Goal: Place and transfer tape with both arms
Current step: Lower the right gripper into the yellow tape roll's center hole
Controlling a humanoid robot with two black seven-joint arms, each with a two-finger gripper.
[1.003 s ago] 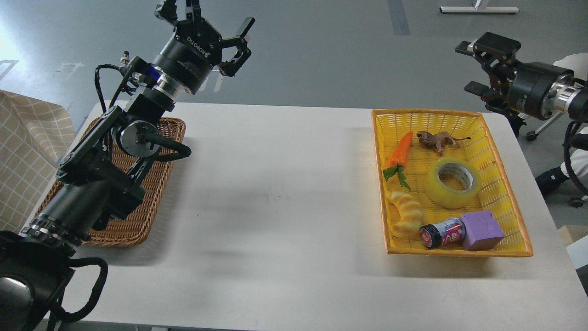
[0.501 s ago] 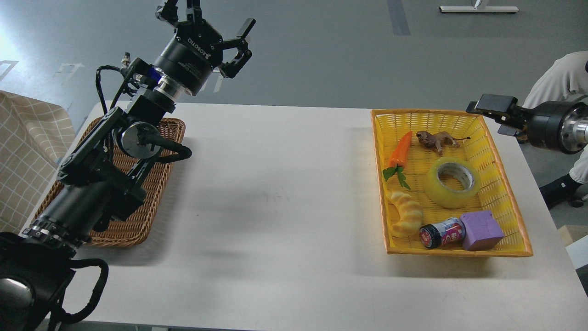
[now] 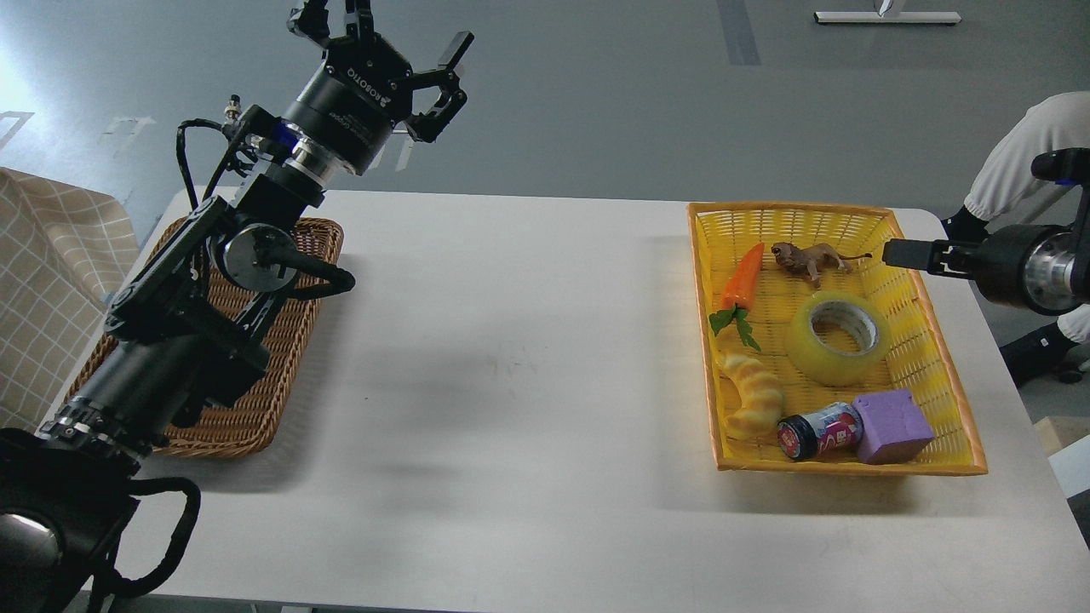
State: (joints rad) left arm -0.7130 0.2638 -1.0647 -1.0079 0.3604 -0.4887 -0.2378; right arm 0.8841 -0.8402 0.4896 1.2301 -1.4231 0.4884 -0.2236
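Spreading across most of the view, the white surface (image 3: 528,383) carries two baskets well apart. My left arm (image 3: 196,289) rises over the brown wicker basket (image 3: 255,409) at the left edge, and the left gripper (image 3: 387,38) hangs high beyond the surface's far edge, jaws wide with nothing between them. The yellow basket (image 3: 928,375) sits at the right. The right gripper (image 3: 907,254) pokes in over its right rim, seen side-on and dark; whether its jaws are wide or narrow, I cannot tell. The tape (image 3: 839,338) lies flat in the basket's middle, core hole up. Around it lie a bread toy (image 3: 754,396), a purple block (image 3: 892,426), a carrot (image 3: 742,277), a small can (image 3: 819,432) touching the block, and a lion (image 3: 809,258).
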